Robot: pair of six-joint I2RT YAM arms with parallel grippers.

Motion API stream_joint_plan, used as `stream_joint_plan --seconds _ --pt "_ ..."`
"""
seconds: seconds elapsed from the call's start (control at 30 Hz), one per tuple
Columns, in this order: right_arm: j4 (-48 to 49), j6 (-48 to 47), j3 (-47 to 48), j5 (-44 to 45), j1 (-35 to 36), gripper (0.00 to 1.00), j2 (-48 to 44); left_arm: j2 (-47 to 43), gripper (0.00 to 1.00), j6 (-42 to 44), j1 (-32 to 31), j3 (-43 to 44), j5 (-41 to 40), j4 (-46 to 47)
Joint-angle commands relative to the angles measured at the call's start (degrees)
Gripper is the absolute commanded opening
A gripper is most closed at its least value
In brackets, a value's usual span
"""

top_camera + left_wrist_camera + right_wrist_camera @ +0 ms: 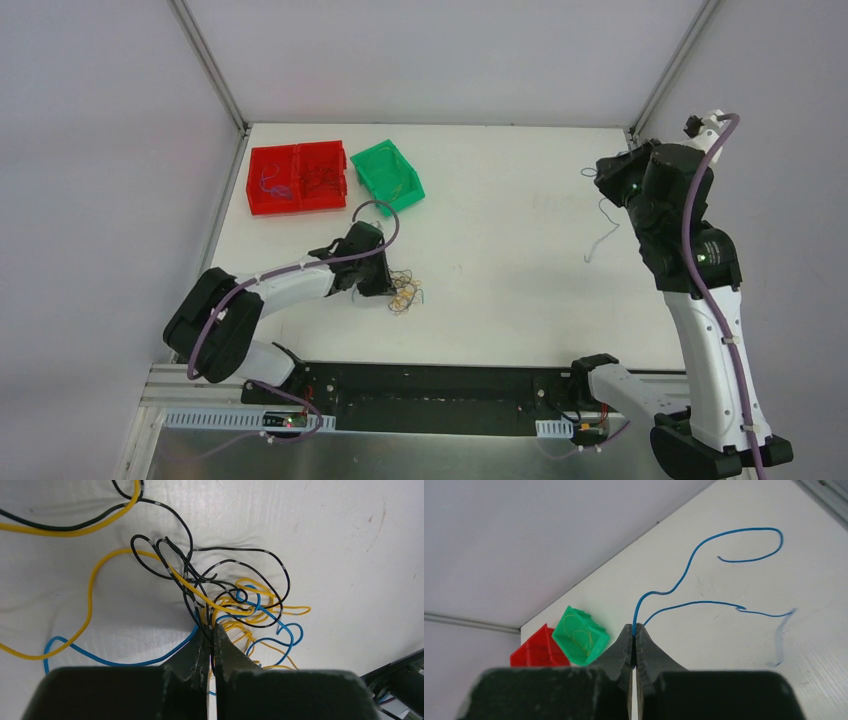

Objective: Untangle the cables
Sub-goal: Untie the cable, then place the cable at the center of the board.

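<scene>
The cables (404,292) lie in a tangled clump of black, yellow and blue strands (235,600) on the white table, left of centre. My left gripper (386,284) is down at the clump's left side, and its tips (212,628) are shut on dark strands at the clump's near edge. A long blue strand (115,661) and a yellow one trail away to the left. My right gripper (603,177) is raised over the table's far right. It (635,626) is shut on a single blue cable (689,560), whose loose ends curl and hang free (603,236).
A red two-compartment bin (297,178) and a green bin (387,175) stand at the table's back left, each with thin wires inside. The right wrist view shows the green bin (579,635) and red bin (531,652) too. Walls and frame posts close off the back.
</scene>
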Motion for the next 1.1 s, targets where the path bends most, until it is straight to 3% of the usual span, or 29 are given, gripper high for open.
stream_joint_plan --seconds 0.0,0.13,0.3,0.4,0.5,0.73,1.0,1.07 --pt "4.5 -0.6 2.6 -12.5 -0.2 0.0 1.9 3.6 0.0 1.7 -2.7 3.3 0.3 -3.0" --pt "6.7 -0.8 4.9 -24.9 -0.2 0.0 4.5 8.3 0.0 2.3 -7.5 9.5 0.7 -2.9" --pt "9.0 -1.0 9.9 -28.6 -0.1 0.0 6.5 15.4 0.03 2.0 -12.5 18.8 2.7 -2.0" --pt "10.8 -0.5 11.7 -29.4 -0.1 0.0 7.5 16.0 0.39 1.5 -12.9 21.9 3.6 -1.5" --pt "13.0 1.3 11.5 -31.5 0.1 0.0 8.8 11.3 0.6 1.5 -12.4 21.2 1.4 -1.6" --pt "16.2 2.5 12.9 -32.5 4.3 0.0 13.4 -2.1 0.73 2.8 -2.8 17.3 5.8 -9.3" --pt "19.3 0.8 19.6 -31.2 14.2 0.0 21.1 -17.5 0.79 6.4 7.5 16.2 3.2 -20.7" --pt "19.3 0.0 22.9 -31.3 17.5 0.0 23.8 -21.3 0.91 5.6 9.5 16.6 -0.2 -23.4"
